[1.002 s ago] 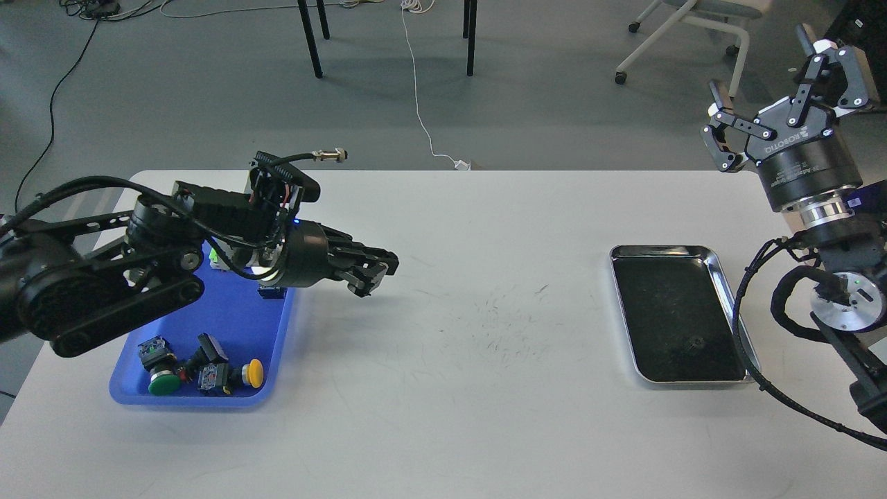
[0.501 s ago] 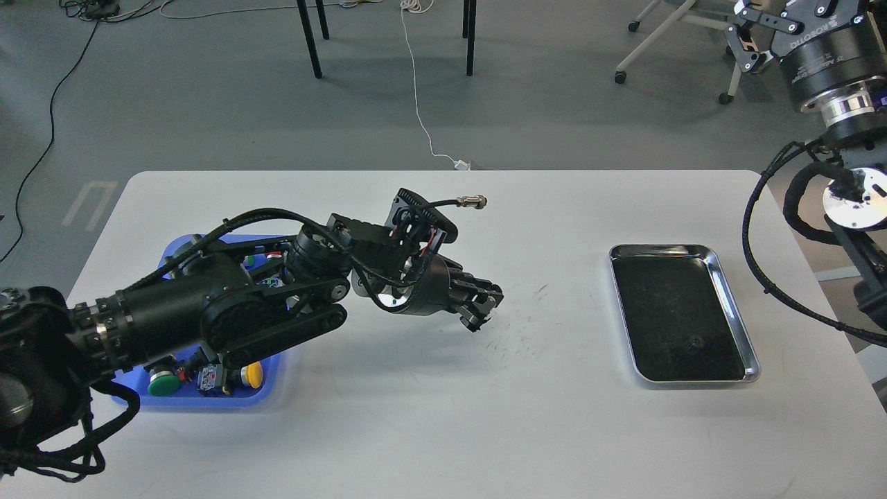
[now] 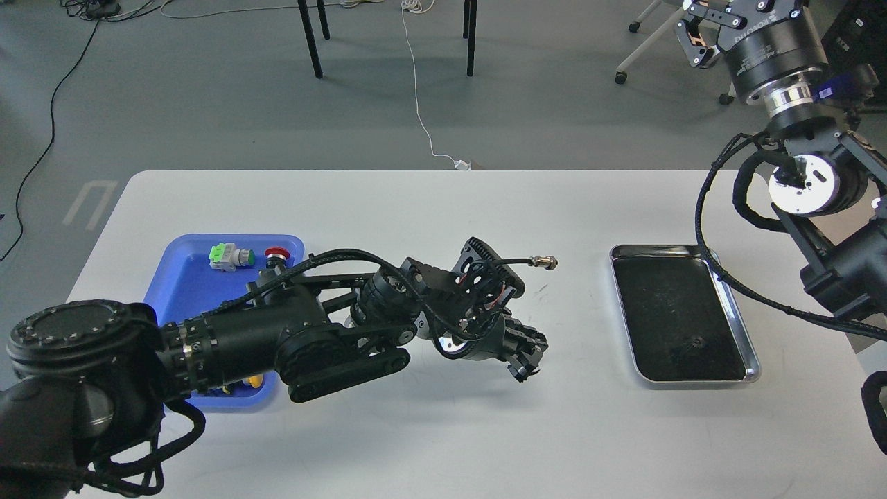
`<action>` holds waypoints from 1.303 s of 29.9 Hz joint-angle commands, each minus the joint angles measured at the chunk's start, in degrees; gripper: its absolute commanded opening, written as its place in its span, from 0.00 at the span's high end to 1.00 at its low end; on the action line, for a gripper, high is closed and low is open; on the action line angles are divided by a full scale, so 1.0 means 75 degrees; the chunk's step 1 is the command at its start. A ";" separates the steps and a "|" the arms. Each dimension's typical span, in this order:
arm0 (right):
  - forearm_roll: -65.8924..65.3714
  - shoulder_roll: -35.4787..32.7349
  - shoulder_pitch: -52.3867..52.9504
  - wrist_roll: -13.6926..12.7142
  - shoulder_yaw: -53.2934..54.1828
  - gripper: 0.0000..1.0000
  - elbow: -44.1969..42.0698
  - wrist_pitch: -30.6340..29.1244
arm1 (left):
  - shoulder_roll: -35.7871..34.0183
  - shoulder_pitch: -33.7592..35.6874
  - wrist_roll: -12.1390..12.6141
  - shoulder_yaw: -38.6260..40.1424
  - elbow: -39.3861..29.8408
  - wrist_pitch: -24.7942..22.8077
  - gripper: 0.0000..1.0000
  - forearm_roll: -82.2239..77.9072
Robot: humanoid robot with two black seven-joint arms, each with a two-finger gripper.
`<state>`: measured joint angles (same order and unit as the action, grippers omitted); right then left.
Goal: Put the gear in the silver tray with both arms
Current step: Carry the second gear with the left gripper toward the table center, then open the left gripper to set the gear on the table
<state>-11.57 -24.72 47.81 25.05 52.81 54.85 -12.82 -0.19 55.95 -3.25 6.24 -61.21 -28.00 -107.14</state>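
Observation:
The silver tray [image 3: 734, 312] lies on the right of the white table. It is empty; only a faint mark shows on its dark bottom. My left gripper [image 3: 527, 359] hangs low over the middle of the table, well left of the tray. Its fingers are drawn together, and I cannot see anything between them. My right gripper [image 3: 721, 10] is raised high at the top right, behind and above the tray. Its one visible finger [image 3: 693, 34] is spread outward; the tips are cut off by the view's edge.
A blue plastic tray [image 3: 183, 284] at the left holds a green-white connector [image 3: 226, 256] and a red button [image 3: 277, 254]; my left arm covers its front part. Black cables loop from the right arm over the silver tray's right rim. Table legs and a chair stand behind the table.
My left arm has swung right from the blue tray to the table's middle, gripper still drawn together. My right gripper has risen toward the top edge and shifted left.

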 commanded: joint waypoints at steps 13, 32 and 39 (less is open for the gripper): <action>0.0008 0.0342 -0.0399 0.0012 -0.0093 0.03 0.0069 -0.0013 | 0.0025 -0.0053 0.0082 -0.0597 0.0861 0.0001 0.81 0.0012; -0.0004 0.0261 -0.0340 0.0012 -0.0315 0.03 0.0093 -0.0060 | 0.0025 0.0017 0.0047 0.0232 0.0241 0.0001 0.28 0.1276; -0.0004 -0.0465 -0.0422 0.0024 -0.0327 0.03 0.0256 -0.0142 | -0.0371 -0.0042 0.0023 0.1440 0.0111 0.0001 0.23 0.3711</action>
<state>-11.57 -25.82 44.85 25.15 50.40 55.91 -13.69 -0.49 55.83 -2.91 13.58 -60.30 -27.98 -86.97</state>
